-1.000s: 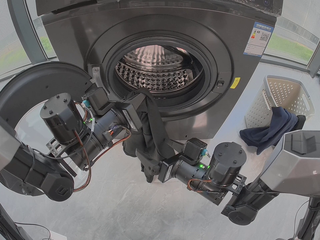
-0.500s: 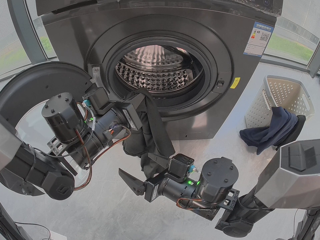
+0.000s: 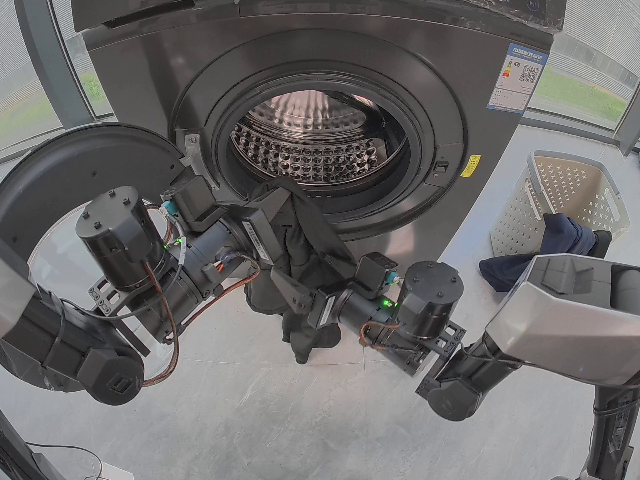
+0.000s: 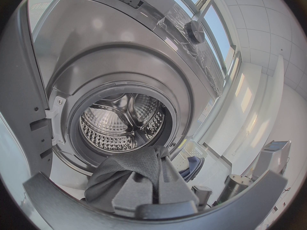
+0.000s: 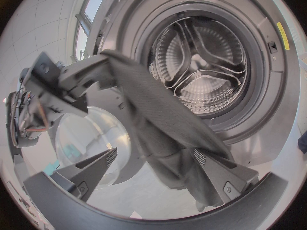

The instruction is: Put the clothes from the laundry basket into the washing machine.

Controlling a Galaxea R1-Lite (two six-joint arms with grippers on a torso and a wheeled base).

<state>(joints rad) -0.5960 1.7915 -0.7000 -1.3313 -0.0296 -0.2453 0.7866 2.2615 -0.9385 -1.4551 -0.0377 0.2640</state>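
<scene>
Left end effector (image 3: 279, 209), jaws closed on the top of a black garment (image 3: 303, 248), held just in front of the lower rim of the open washing machine (image 3: 400, 81), below its drum (image 3: 307, 135). The garment hangs from this grip toward the floor. Right end effector (image 5: 155, 151), jaws wide apart, sits lower with the hanging cloth between its fingers; the cloth appears to drape over one finger (image 5: 217, 173), though contact is uncertain. At right, the laundry basket (image 3: 567, 181) stands on the floor with a navy garment (image 3: 567, 235) spilling over its rim.
</scene>
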